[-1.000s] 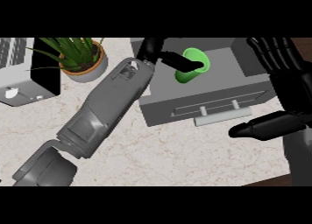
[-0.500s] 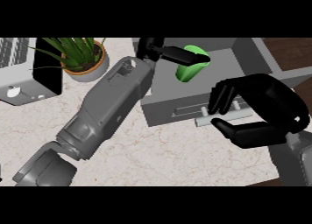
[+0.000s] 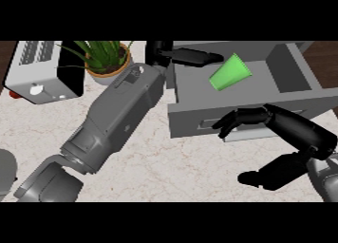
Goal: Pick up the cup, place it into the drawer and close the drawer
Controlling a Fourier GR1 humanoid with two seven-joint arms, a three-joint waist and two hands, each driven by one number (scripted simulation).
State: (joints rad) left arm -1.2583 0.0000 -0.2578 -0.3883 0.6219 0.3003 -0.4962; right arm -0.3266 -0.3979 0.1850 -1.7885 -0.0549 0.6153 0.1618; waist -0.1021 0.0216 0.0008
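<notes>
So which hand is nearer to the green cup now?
Left. The left hand is over the drawer, beside the green cup on its left. The right hand is lower, at the drawer's front.

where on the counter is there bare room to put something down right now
Bare marble counter lies below the drawer front, between the left forearm and the right hand, and left of the forearm below the toaster. The back edge is crowded: toaster, potted plant, left hand, drawer with the green cup inside.
</notes>
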